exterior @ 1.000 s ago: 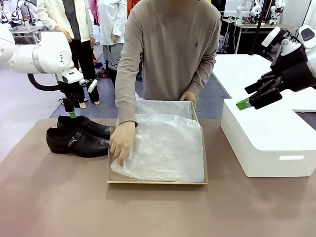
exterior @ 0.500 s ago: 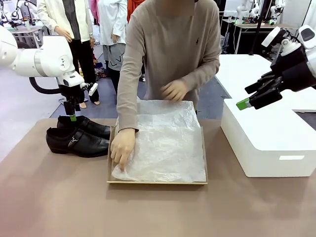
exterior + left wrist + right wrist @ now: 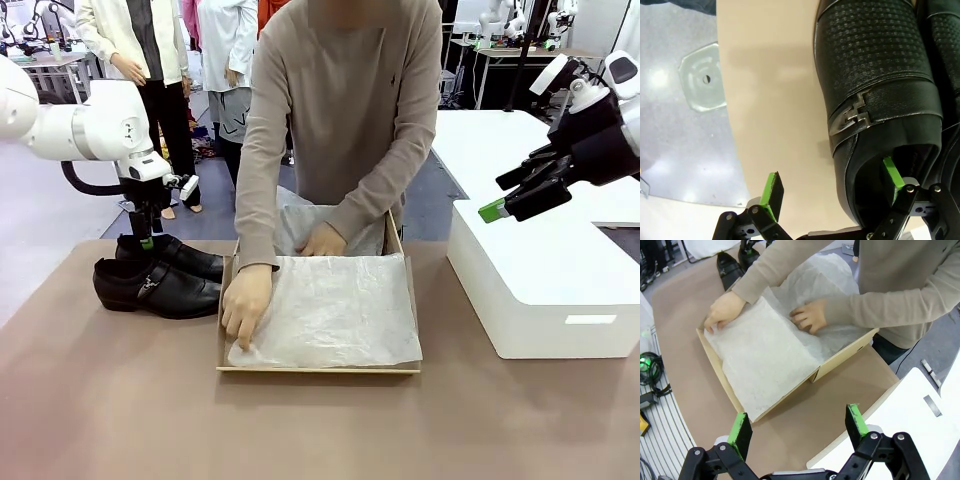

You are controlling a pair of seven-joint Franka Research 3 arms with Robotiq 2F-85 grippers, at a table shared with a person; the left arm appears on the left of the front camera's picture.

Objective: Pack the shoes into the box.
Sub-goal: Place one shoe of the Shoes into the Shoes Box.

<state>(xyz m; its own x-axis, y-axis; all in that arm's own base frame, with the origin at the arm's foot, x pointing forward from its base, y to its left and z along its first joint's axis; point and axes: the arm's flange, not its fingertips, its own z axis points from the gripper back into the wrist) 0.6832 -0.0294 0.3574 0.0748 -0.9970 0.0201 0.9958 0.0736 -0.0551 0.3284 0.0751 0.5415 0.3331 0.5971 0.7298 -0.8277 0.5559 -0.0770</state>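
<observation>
The two black shoes [image 3: 160, 285] lie side by side at the table's left, toes toward the box [image 3: 318, 370]. My left gripper [image 3: 147, 240] hangs open over the heel of the far shoe. In the left wrist view the left gripper [image 3: 832, 182] straddles the buckled shoe [image 3: 875, 75]: one green pad [image 3: 892, 172] is at the shoe's opening, the other pad [image 3: 772, 190] over bare table. The tan box is lined with white tissue paper [image 3: 330, 310], which a person's hands [image 3: 245, 305] press flat. My right gripper [image 3: 500, 205] is open and raised at the right; the right wrist view shows the box [image 3: 840, 362] ahead of it.
A large glossy white block [image 3: 540, 280] stands right of the box, under my right gripper. The person leans over the box from the far side, with one hand [image 3: 325, 240] at its back wall. Bare brown table lies in front. Clothed mannequins stand behind.
The person's raised hand has come down to the back of the box and flattened the tissue. My left gripper has sunk slightly toward the far shoe. The right arm has not moved.
</observation>
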